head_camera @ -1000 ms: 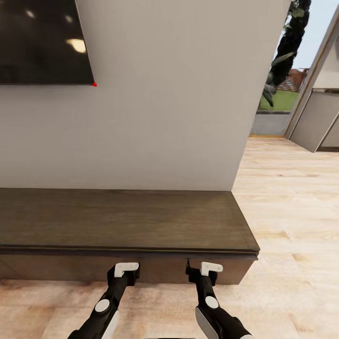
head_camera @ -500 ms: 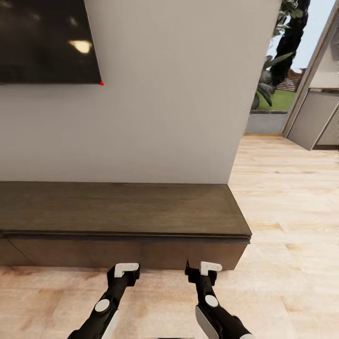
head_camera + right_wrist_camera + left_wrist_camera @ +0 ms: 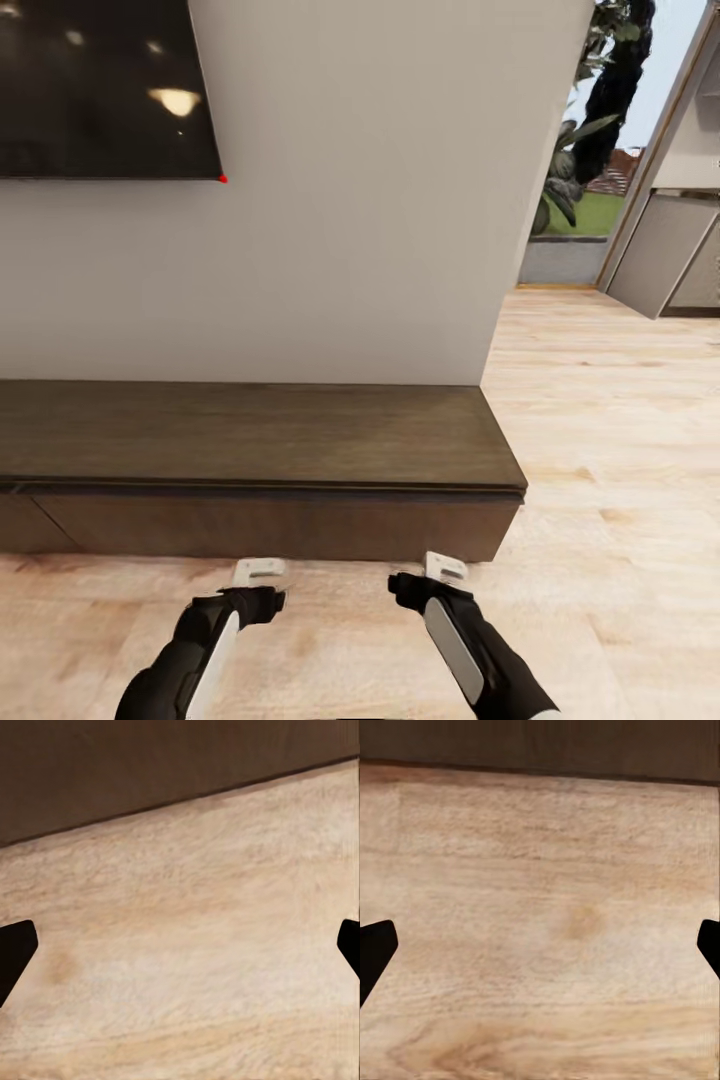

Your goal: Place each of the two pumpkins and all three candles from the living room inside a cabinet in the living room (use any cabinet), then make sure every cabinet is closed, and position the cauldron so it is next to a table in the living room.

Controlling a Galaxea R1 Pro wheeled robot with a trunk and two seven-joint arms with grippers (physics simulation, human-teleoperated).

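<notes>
Against white wall [image 3: 350,200]: closed cabinet [image 3: 260,440]; pale wood floor [image 3: 620,480].

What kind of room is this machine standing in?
Most likely a living room: a dark television hangs on the wall above a long, low wooden cabinet, with a pale wood floor and a doorway to a garden beyond.

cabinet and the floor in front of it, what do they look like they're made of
The cabinet looks like dark brown wood, matte, with fine streaky grain along its top. The floor looks like pale wood planks, with wavy grain and knots, faintly satin. Both are simulator renders, so veneer or laminate can't be ruled out.
</notes>
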